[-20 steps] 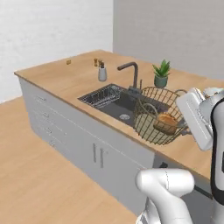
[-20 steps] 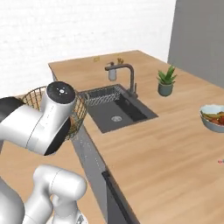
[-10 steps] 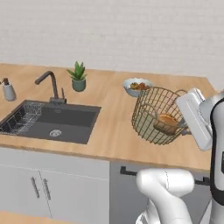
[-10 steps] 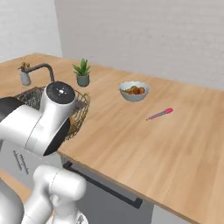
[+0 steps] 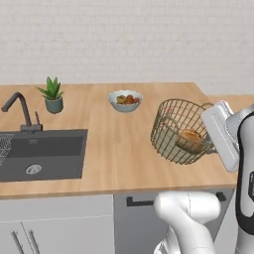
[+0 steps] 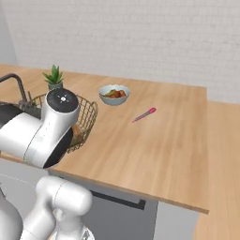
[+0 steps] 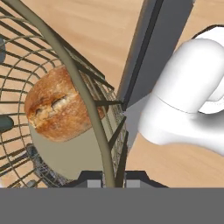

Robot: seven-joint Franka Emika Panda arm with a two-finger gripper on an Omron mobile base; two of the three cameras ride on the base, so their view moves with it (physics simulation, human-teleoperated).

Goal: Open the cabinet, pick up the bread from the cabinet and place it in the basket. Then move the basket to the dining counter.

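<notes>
The wire mesh basket (image 5: 174, 130) hangs tilted over the front right part of the light-wood dining counter (image 5: 115, 149). My gripper (image 7: 109, 181) is shut on the basket's rim (image 7: 81, 85), which runs up between the two fingertips. The golden-brown bread (image 7: 58, 109) lies inside on the beige base, and it shows through the wires as well (image 5: 190, 137). In the right base view the basket (image 6: 87, 114) sits half hidden behind my arm, above the counter (image 6: 154, 140). The cabinet is out of view.
A dark sink (image 5: 42, 154) with a black faucet (image 5: 19, 106) is set into the counter's left part, a potted plant (image 5: 52, 94) behind it. A pale fruit bowl (image 5: 125, 100) stands farther back. A pink-red utensil (image 6: 144, 114) lies mid-counter. The counter ends at the right.
The whole picture has shifted as the base turned to the right: sink and plant slid left, the counter's right end came into sight. The basket with the bread stays in my gripper.
</notes>
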